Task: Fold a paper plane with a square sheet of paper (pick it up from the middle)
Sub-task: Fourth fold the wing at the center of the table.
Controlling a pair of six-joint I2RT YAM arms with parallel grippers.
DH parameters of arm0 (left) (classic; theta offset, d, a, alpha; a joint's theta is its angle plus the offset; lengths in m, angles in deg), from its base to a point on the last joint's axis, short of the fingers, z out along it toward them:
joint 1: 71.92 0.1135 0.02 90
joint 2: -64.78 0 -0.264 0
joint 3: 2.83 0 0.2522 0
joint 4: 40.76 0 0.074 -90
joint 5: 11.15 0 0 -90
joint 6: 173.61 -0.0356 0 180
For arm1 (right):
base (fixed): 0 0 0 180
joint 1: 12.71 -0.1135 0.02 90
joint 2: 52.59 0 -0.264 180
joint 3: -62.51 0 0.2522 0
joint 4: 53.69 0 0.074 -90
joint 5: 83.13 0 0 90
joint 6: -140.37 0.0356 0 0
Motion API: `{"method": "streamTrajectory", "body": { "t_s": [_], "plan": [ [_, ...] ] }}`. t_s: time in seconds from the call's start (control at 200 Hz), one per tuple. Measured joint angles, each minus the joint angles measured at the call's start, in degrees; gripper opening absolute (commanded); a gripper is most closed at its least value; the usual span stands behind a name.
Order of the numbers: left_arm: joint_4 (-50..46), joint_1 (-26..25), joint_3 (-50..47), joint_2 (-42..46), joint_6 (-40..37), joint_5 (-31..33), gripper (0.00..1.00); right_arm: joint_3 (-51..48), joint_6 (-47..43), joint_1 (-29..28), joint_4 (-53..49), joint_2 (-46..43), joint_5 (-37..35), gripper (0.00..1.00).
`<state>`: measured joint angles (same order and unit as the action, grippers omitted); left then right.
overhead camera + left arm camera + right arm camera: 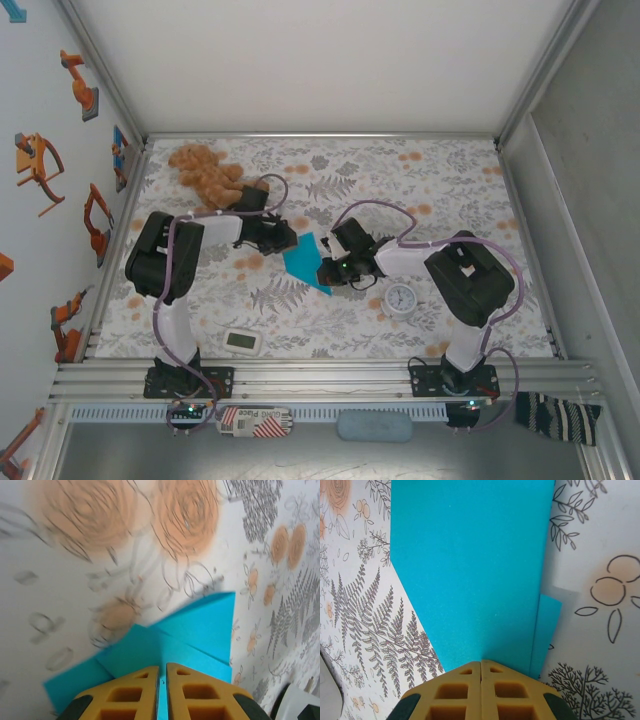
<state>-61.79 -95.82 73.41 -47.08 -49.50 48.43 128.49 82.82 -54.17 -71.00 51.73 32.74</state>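
The left gripper (162, 668) is slightly open, with the blue paper (200, 627) just beyond its fingertips. The right gripper (480, 663) has its fingers pressed together, with paper just ahead.

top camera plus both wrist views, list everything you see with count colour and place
sheet of paper: 1, turquoise, partly folded, table centre
teddy bear: 1, brown, far left of table
clock: 1, white, right of the paper
gadget: 1, white, near edge, left side
tablecloth: 1, white with grey leaves and orange flowers, over the table
striped cloth: 1, dark and white, below the table's near right corner
left gripper: 1, yellow fingers, slightly open, tips at the paper
right gripper: 1, yellow fingers, shut, tips at the paper
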Motion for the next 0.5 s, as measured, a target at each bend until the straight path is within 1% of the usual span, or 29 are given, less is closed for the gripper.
{"method": "streamTrajectory", "body": {
  "t_s": [0.11, 0.195, 0.305, 0.386, 0.456, 0.501],
  "plan": [
    [-1.5, 2.8, 1.6, -0.7, -1.4, 0.4, 0.14, 0.0, 0.0, 0.0, 0.0, 0.0, 0.0, 0.0],
    [-3.0, 5.0, 2.7, -0.7, -2.5, 2.4, 0.14, 0.0, 0.0, 0.0, -0.3, -0.2, 0.0, 0.0],
    [-4.1, 6.0, 3.5, -0.3, -3.2, 4.7, 0.15, -0.1, 0.5, 0.0, -0.7, -0.5, 0.0, 0.0],
    [-4.9, 6.0, 3.4, 1.1, -3.0, 5.7, 0.2, -0.3, 1.7, 0.0, -0.8, -1.1, -0.3, 0.0],
    [-5.2, 5.6, 2.6, 4.2, -2.1, 6.2, 0.24, -1.0, 3.6, 0.0, -0.7, -2.6, -1.1, 0.0],
    [-5.2, 5.3, 1.7, 7.1, -1.5, 6.5, 0.27, -1.2, 5.0, 0.0, -0.4, -4.4, -2.1, 0.04]
  ]
}}
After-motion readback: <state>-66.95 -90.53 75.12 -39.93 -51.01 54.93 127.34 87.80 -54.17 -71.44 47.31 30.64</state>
